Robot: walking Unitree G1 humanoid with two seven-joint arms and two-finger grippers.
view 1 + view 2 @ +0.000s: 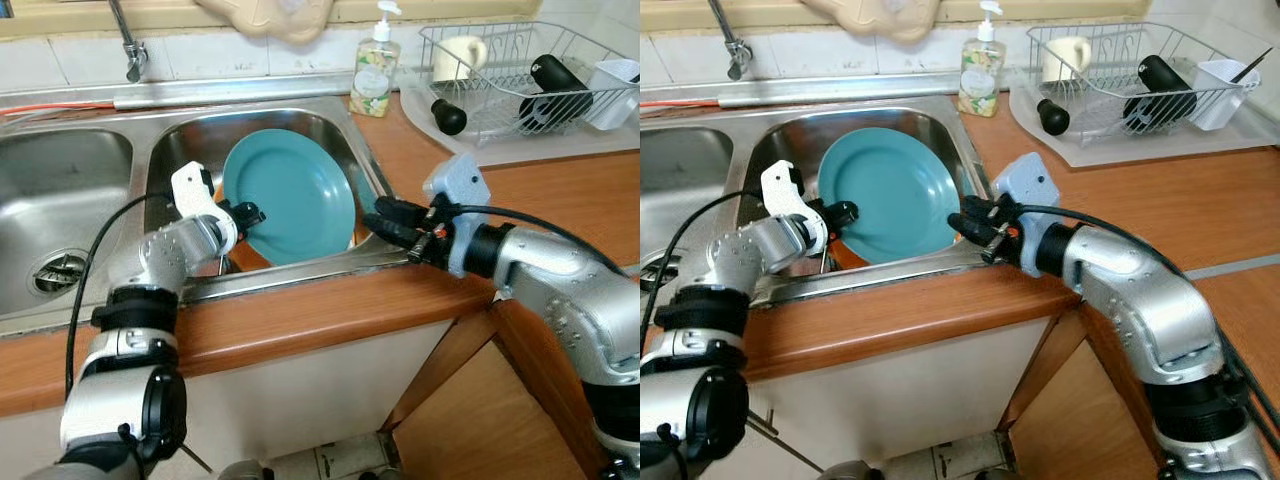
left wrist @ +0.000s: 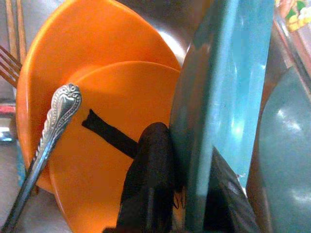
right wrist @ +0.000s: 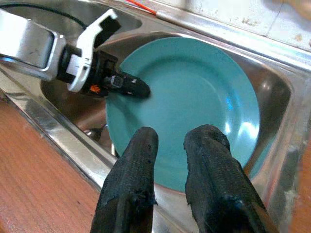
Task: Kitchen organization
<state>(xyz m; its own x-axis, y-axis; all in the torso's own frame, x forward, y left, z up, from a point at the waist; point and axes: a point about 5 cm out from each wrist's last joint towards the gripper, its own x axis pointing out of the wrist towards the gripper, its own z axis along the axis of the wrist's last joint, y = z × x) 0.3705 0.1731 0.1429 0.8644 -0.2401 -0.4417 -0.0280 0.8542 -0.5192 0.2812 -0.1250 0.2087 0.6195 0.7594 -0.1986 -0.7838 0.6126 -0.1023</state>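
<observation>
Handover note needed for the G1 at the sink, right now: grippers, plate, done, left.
Left gripper: shut on the rim of the teal plate, which stands tilted on edge in the right sink basin.
Right gripper: open, holding nothing, at the basin's right edge beside the plate.
Under the plate: orange plates and a fork.
Dish rack on the counter holds a mug and a black bottle.
Done: plate gripped. Left: likely lift it to the rack, then the orange plates.
</observation>
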